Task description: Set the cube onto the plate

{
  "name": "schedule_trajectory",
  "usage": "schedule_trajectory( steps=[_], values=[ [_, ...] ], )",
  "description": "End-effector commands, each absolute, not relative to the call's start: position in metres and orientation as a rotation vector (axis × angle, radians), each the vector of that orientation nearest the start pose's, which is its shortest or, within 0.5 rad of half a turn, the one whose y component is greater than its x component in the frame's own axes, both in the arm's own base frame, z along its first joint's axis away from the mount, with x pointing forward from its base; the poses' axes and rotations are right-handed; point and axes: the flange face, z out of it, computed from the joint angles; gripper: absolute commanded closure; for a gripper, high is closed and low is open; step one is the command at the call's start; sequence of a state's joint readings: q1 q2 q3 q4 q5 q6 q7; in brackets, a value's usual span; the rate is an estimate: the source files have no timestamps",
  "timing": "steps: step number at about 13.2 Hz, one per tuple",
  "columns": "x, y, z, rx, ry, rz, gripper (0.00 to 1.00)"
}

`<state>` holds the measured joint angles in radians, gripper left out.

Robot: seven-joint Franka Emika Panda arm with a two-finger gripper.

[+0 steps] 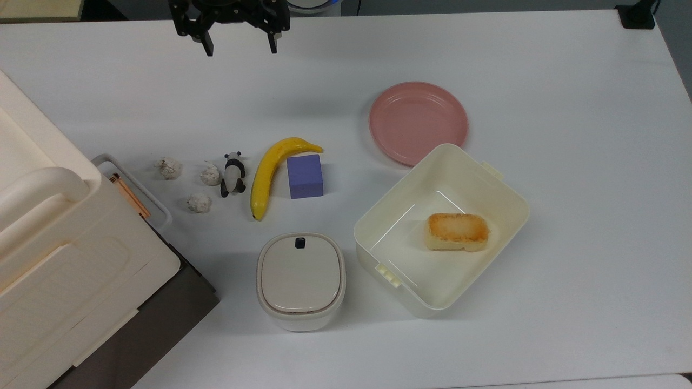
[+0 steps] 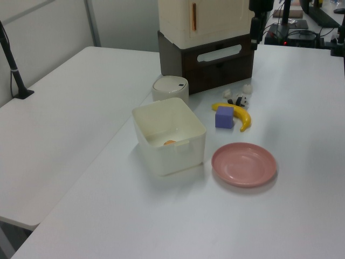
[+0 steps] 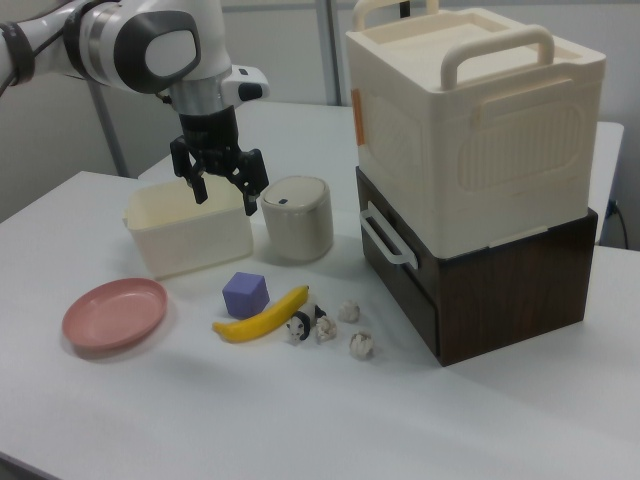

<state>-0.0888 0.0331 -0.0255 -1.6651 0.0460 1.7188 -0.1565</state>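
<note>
The hand [image 1: 238, 46] hangs above the counter [image 1: 567, 162] near the top view's upper edge, fingers spread and gripping nothing. The cube [image 1: 305, 176] sits mid-counter, well apart from the hand: below it and a little to the top view's right, so the reach runs away from that upper edge toward the counter's middle. The cube's left face is just beside the banana [image 1: 270, 173], perhaps touching it; that side looks tight for a finger, while the other three sides stand free. The cube lies nearly square to the counter's edges, with no long axis to favour. The plate [image 1: 418, 122] rests bare on the top view's right of the cube, its rim just beside a corner of the cream tub [image 1: 508, 216]. Judged from this, the task is not yet begun: approach and grasp come first.
</note>
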Motion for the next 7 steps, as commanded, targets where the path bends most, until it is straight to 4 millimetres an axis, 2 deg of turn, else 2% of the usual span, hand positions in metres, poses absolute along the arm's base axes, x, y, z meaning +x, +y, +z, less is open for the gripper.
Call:
schedule_trajectory(
  steps=[1,7],
  values=[
    [0.5683,-0.0613,0.5888,-3.076,-0.086,-0.082,0.0],
    [0.5626,-0.0629,0.5902,-3.071,-0.088,-0.043,0.0]
  ],
)
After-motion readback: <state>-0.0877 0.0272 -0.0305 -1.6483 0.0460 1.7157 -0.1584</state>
